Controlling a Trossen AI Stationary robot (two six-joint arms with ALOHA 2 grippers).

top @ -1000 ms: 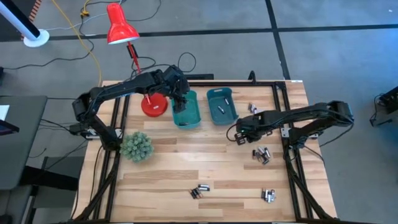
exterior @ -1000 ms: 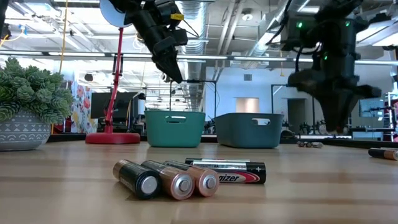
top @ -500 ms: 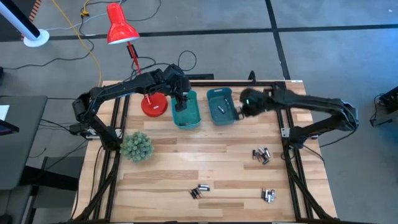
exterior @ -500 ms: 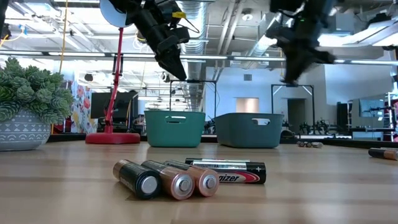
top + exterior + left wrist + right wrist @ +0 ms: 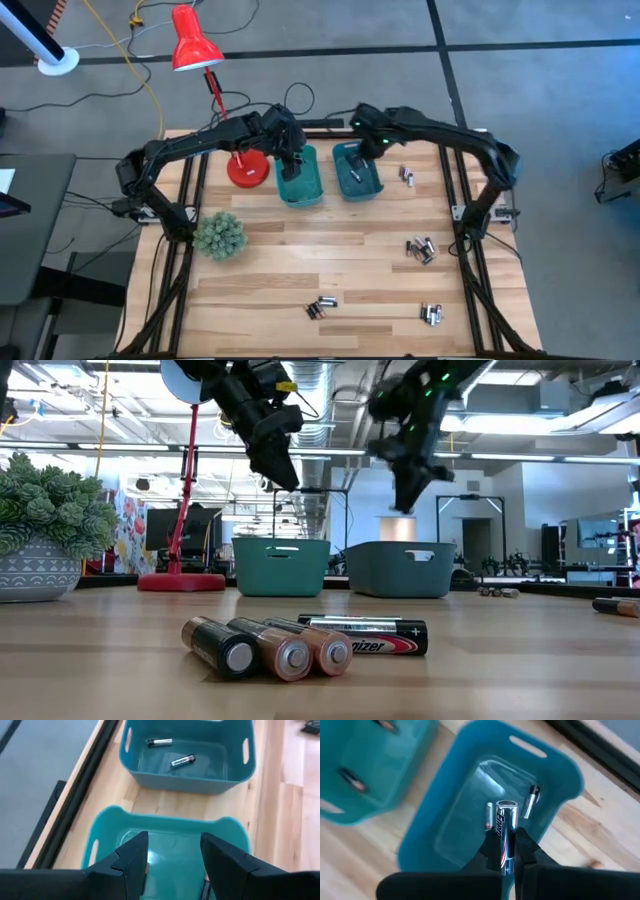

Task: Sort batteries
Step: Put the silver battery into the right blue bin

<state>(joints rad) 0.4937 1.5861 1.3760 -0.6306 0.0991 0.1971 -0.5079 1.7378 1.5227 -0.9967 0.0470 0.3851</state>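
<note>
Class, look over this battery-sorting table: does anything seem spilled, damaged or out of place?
Nothing stands out. Loose batteries lie in small clusters on the table, both teal bins sit upright, and the right hand holds one battery above a bin.

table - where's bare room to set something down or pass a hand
Bare wood lies between the plant and the battery clusters, below the bins. The back edge is crowded: lamp base, teal bins, both arms.
</note>
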